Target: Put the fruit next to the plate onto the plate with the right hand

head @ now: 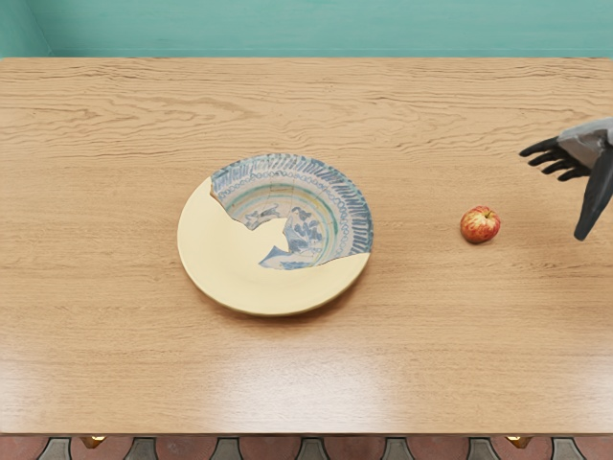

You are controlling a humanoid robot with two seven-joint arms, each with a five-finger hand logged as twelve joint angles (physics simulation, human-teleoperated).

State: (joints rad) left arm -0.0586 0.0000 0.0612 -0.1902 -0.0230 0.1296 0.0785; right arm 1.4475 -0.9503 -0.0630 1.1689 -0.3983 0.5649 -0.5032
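A broad wooden worktop point(115, 364) fills the view, with a teal wall behind it. Left of centre lies the plate point(225, 273), a wide shallow dish that is part plain cream and part blue pattern, and nothing rests on it. At the right edge the right hand point(586, 153) comes in above the worktop. Its dark fingers are spread and point left, its thumb hangs down, and it grasps nothing. The smallest thing is the apple point(480, 224), red and yellow. It sits on the bare wood to the right of the plate, clear of its rim, between the plate and the hand and nearer the hand.

The step in hand looks like the approach, with no grasp made yet. The next move calls for the hand to drop down and left over the apple and close around it without knocking it into a roll.
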